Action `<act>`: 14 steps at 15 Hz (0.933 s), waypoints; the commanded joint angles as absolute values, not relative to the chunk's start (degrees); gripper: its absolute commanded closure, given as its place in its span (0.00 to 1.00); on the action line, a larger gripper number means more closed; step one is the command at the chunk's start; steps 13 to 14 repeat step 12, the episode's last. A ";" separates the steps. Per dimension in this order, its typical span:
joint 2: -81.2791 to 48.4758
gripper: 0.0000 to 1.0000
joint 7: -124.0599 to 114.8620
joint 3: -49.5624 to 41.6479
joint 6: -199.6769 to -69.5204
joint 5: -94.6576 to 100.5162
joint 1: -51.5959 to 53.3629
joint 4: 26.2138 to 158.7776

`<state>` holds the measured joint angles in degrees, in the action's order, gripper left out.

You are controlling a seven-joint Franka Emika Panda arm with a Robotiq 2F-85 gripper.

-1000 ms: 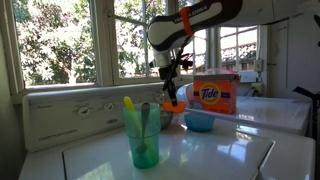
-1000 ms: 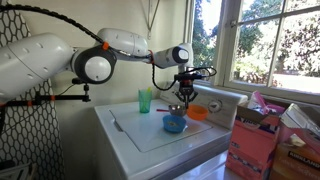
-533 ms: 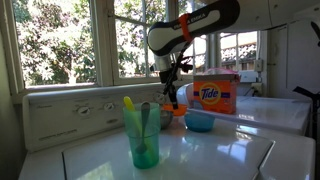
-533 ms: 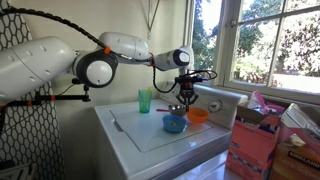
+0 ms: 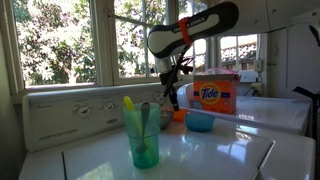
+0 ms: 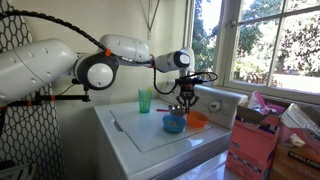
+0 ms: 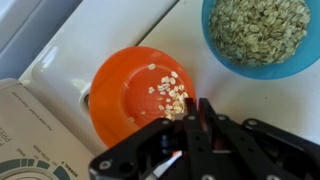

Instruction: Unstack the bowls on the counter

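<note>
Orange bowl is to be seated flat on the counter.
Its rim is no longer pinched by the narrowed gripper; the blue bowl at 1 o'clock is best avoided.

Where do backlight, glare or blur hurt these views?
In an exterior view, bright windows backlight the arm and the glossy counter throws glare; in the wrist view the orange bowl is sharp, but the fingers, close to the lens, are dark and soft.

White rounded arm, orange band, black cables — black ribbed hand
</note>
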<state>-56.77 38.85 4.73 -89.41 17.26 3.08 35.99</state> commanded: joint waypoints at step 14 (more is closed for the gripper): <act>-54.39 0.11 36.66 4.67 -86.38 17.27 3.36 33.01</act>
